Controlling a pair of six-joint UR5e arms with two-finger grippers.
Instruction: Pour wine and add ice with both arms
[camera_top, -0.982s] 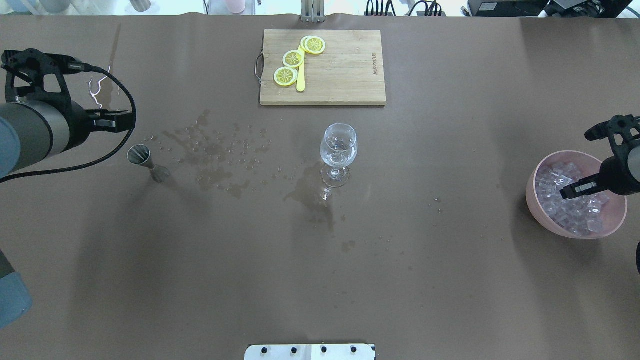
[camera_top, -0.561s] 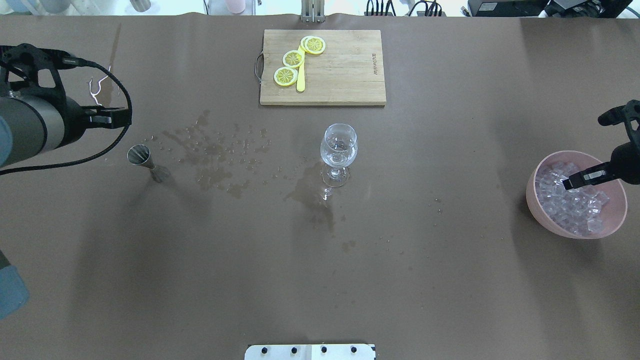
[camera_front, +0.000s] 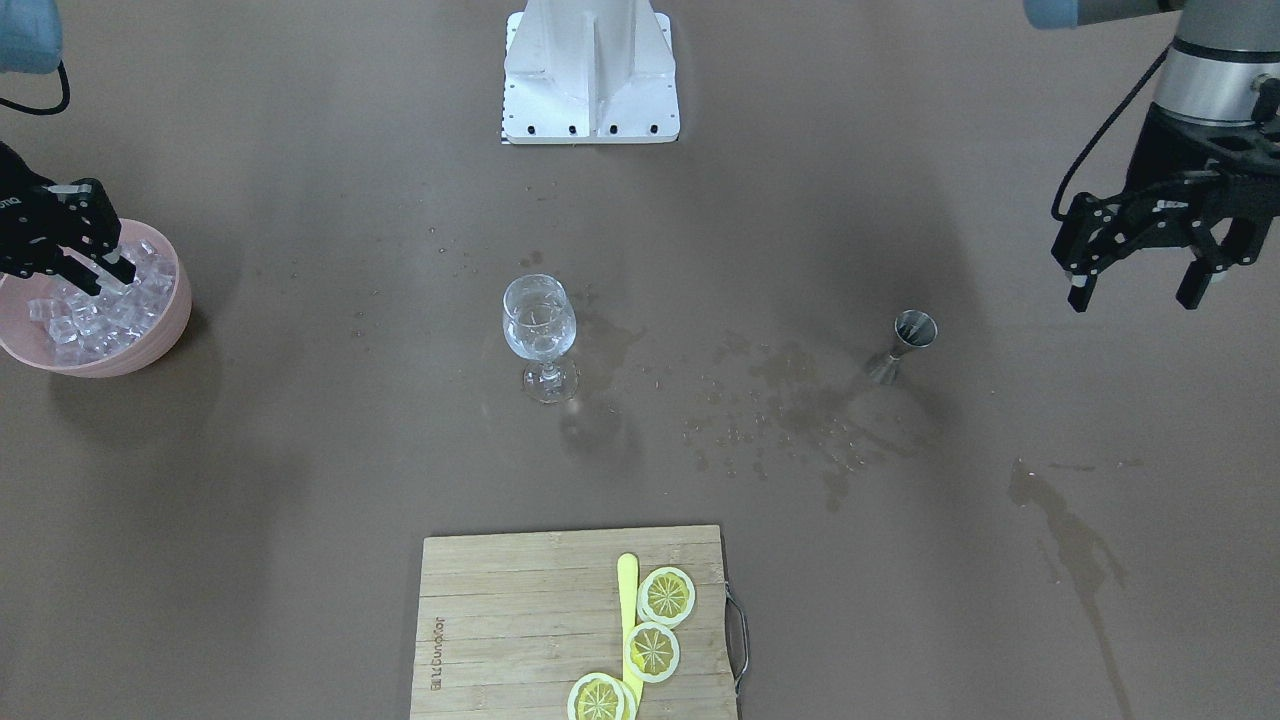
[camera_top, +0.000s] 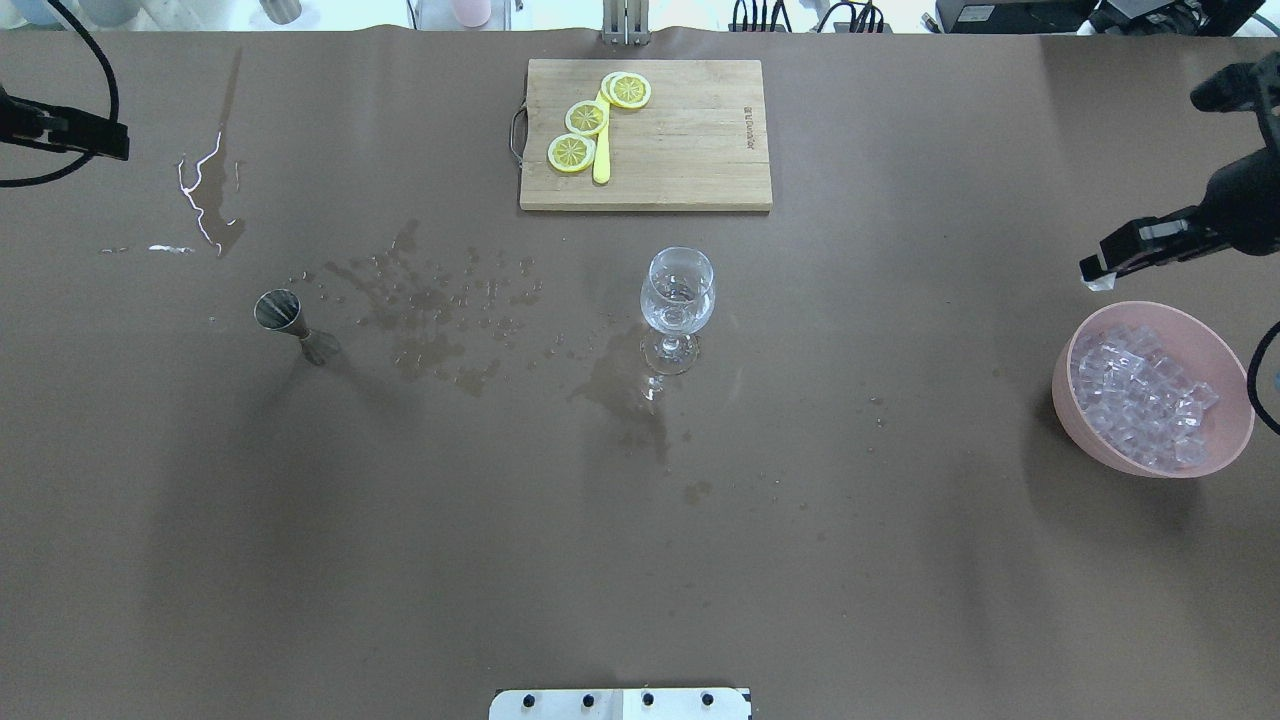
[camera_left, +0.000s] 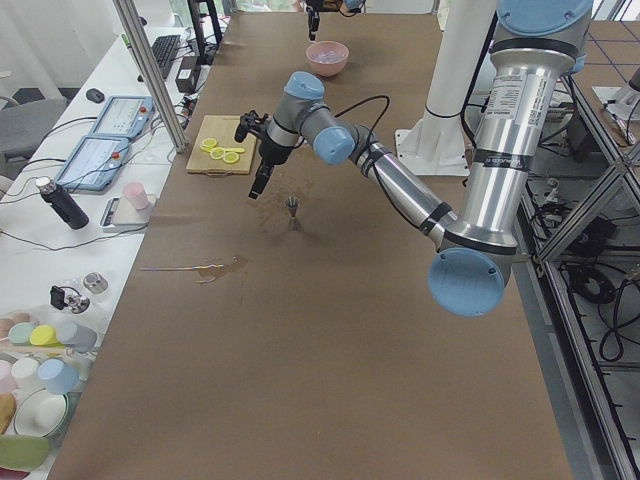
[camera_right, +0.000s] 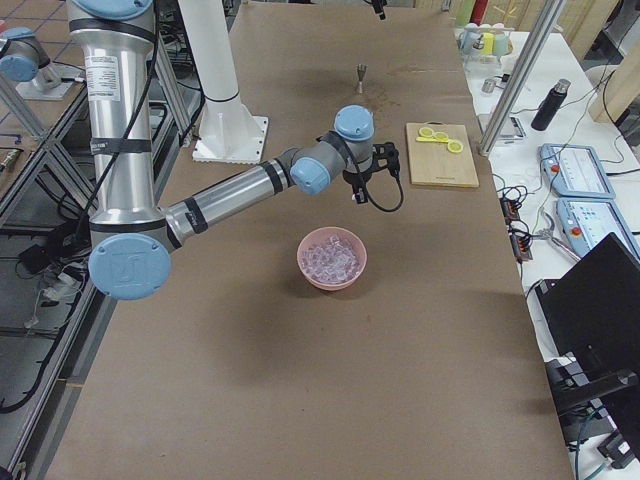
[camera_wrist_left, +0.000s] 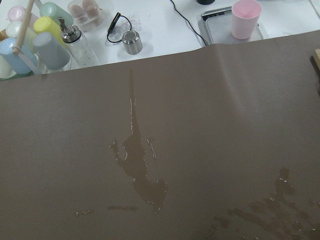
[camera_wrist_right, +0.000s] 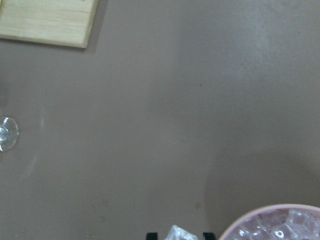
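My right gripper (camera_top: 1100, 268) is closed on one small clear ice cube (camera_wrist_right: 176, 234), pinched at the very fingertips, just beyond the round pink plastic bowl (camera_top: 1068, 415) that holds the heap of ice (camera_top: 1140, 400).

My worry is that the cube is wet and slick, and the stemmed clear wine glass (camera_top: 678, 298) stands well apart. The cube may squirt free on the way. Released from too high, it could splash out the wine (camera_top: 680, 292), which I take to be the thin clear pool in the glass, though the view is poor.

My left gripper (camera_front: 1133, 293) hangs wide open and holds nothing, off to the side of the small steel jigger (camera_top: 290, 322).

Count:
- one glass
- one jigger
- one bowl
- one wooden cutting board (camera_top: 690, 150)
- three yellow lemon slices (camera_top: 586, 118)
- one yellow stick (camera_top: 601, 162)
- one cube held
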